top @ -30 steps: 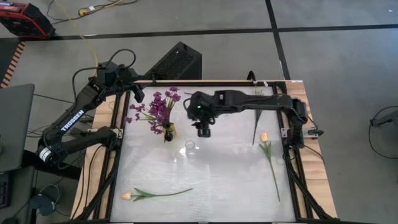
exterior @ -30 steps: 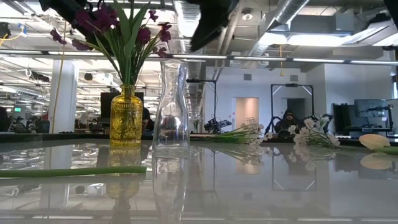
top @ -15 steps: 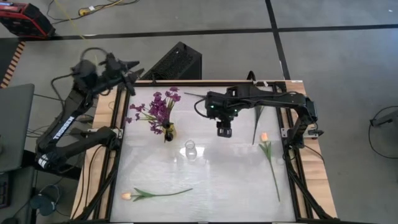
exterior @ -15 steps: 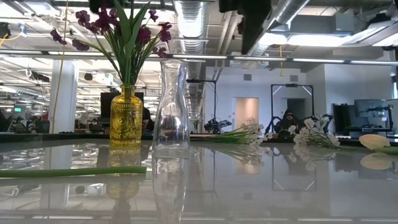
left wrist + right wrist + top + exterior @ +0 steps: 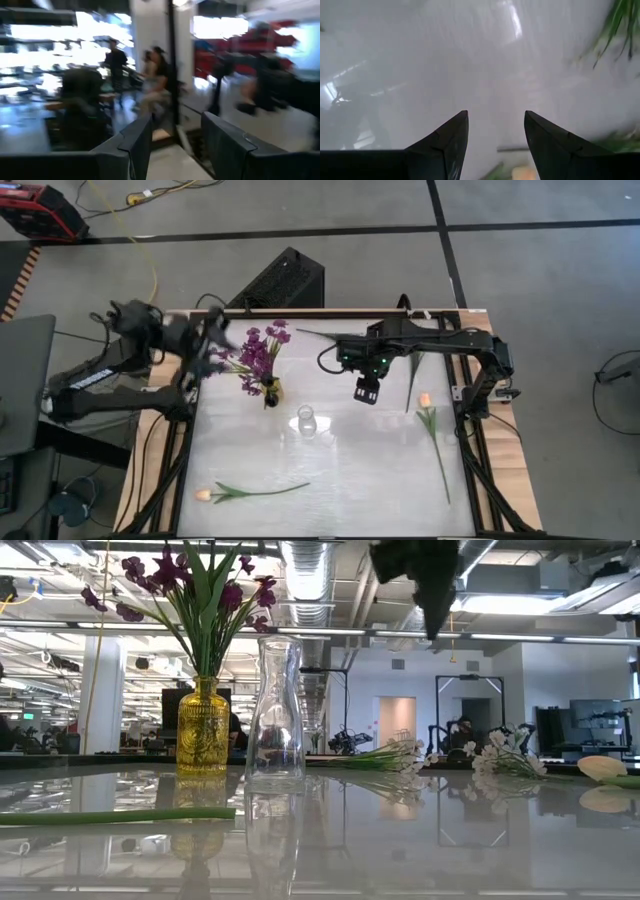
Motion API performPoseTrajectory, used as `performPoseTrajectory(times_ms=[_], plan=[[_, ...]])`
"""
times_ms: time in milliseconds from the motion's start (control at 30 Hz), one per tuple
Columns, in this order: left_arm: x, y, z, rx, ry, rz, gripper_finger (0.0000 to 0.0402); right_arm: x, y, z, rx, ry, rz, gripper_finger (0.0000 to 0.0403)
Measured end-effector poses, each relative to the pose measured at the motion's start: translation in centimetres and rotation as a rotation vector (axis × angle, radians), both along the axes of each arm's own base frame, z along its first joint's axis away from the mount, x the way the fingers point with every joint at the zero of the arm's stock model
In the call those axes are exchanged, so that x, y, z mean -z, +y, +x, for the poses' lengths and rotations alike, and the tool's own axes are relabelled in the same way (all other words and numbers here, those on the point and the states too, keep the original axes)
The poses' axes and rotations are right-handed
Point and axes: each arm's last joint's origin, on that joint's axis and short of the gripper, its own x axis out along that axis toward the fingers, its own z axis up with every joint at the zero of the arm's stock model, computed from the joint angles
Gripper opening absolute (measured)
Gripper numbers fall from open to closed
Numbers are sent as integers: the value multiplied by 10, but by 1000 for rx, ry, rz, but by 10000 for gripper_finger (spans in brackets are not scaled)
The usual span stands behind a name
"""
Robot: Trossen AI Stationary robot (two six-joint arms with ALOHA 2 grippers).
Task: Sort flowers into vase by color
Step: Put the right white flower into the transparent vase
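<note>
Purple flowers (image 5: 250, 352) stand with their stems in a yellow vase (image 5: 269, 391), also in the low view (image 5: 203, 730). A clear glass vase (image 5: 306, 421) stands upright beside it and holds nothing. One orange tulip (image 5: 250, 492) lies near the table's front left, another (image 5: 432, 430) at the right. White sprigs (image 5: 500, 755) lie at the far right. My left gripper (image 5: 207, 348) is open and holds nothing, left of the purple flowers. My right gripper (image 5: 365, 392) is open and holds nothing, above the table to the right of the clear vase, fingers pointing down (image 5: 496, 117).
A black box (image 5: 285, 280) stands behind the table's far edge. The table's dark frame rails (image 5: 185, 440) run along its left and right sides. Bare tabletop (image 5: 350, 470) lies between the two tulips.
My right gripper has gone toward the table's right edge, away from above the clear vase. My left gripper has risen, and the arm has swung and turned. The flowers and vases have stayed where they were.
</note>
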Motion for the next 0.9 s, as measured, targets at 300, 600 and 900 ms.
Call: performPoseTrajectory(times_ms=[300, 600, 900], plan=[[53, -74, 19, 140, 212, 108, 137, 24, 5, -55, 169, -53, 18, 221], [144, -118, 16, 84, 361, 99, 134, 67, 1, -101, 568, -63, 68, 221], [216, -114, 7, -32, 281, 17, 134, 120, -29, -119, 812, 69, -10, 221]])
